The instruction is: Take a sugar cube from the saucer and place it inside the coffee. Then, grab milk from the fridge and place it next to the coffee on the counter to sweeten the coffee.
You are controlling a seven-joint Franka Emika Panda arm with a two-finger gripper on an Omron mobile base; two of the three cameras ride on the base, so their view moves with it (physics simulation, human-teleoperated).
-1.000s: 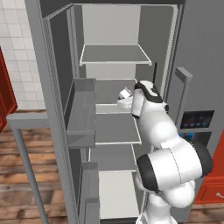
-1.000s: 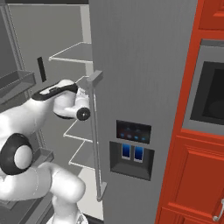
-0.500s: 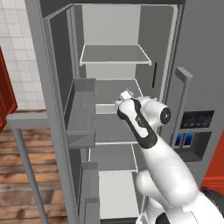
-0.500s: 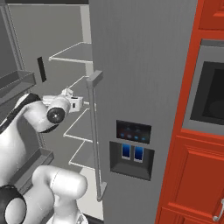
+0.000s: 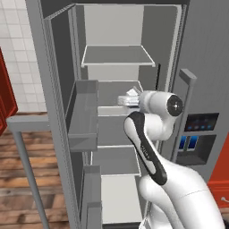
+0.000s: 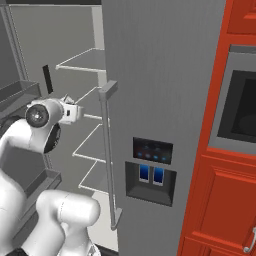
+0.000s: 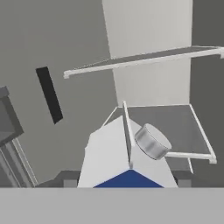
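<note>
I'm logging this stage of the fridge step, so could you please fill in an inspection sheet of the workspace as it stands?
Surface: pale grey fridge shelves, bare where visible.
Job's things: milk close before the hand camera, gable top and round cap showing, between the fingertips; fridge open on its left side.
Clutter: nothing seen.
Grippers: gripper reaches into the fridge at middle-shelf height; jaws stand either side of the carton, contact not clearly visible.
Cables: nothing seen.
Surroundings: door bins on the open door, dispenser panel on the closed door, red cabinets with a built-in oven at right, wood floor.
</note>
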